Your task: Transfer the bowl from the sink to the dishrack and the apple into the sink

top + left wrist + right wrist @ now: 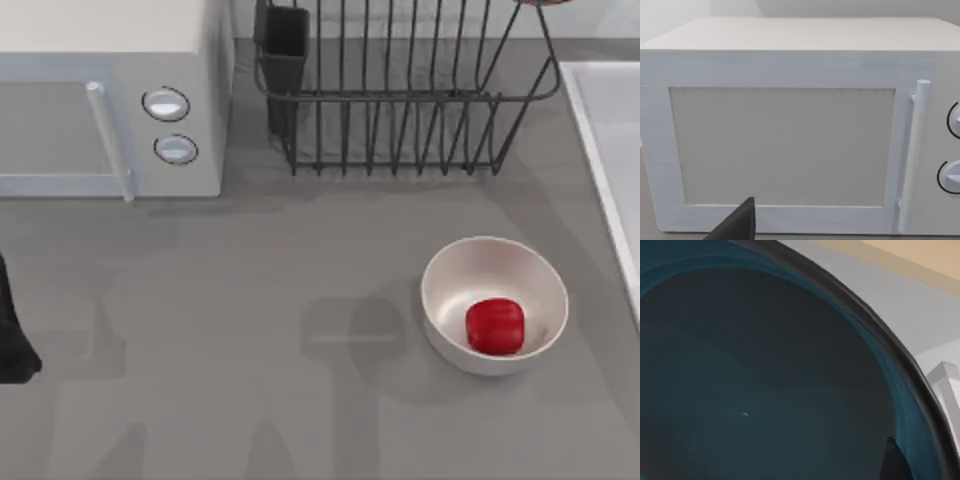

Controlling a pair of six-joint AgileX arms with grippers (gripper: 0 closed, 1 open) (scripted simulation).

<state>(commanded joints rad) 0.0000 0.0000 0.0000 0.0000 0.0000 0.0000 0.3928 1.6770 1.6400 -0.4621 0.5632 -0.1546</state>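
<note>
Nearest: left arm [15, 340] is sitting parked at the table's [250, 400] near left edge, a dark shape only. Can't tell if its claw is released or clenched. A dark fingertip [737, 225] is poking into the left wrist view, which is facing the microwave [790, 140] door and handle.

Mid-table right: apple [495, 326] is sitting inside the white bowl [450, 275], slightly toward its near side. Nothing is gripping it.

Right edge: sink [600, 130] rim is running along the table's right side.

Far: microwave [110, 100] at far left, dishrack [400, 100] just right of it, black cup [285, 45] at the rack's left corner.

Far right top edge: a sliver of the teal bowl [545, 3] is showing above the rack's right end.

Right wrist view is staring into the teal bowl's [765, 380] interior at close range, a dark finger [895, 462] lying against the inside near the rim. Can't tell the right claw's grip state.
</note>
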